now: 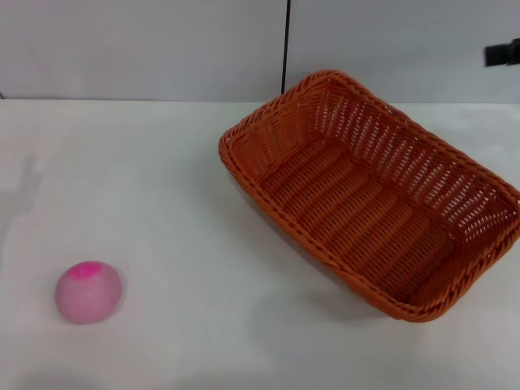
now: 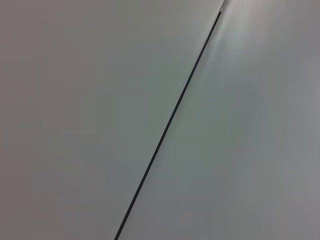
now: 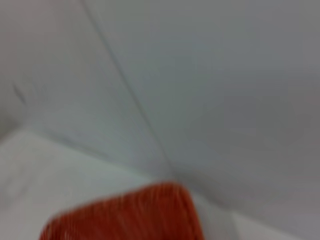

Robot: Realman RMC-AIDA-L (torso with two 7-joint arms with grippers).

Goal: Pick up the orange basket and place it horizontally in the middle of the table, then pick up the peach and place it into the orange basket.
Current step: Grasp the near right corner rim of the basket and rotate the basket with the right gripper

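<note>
Orange basket (image 1: 370,199) lying askew on the right half of the white bench (image 1: 171,171), open side up, empty. Peach (image 1: 88,292) well apart, near the front left, magenta patch on top. Right tool (image 1: 504,53) barely visible at far right; grip state impossible to tell. Left tool out of sight.

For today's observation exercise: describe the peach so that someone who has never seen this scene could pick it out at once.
Start from the white table, where the big orange basket sits angled on the robot's right. Look across to the near left: the peach lies alone, well apart from the basket. It is the only small round thing, pale pink with a magenta patch on top.
</note>
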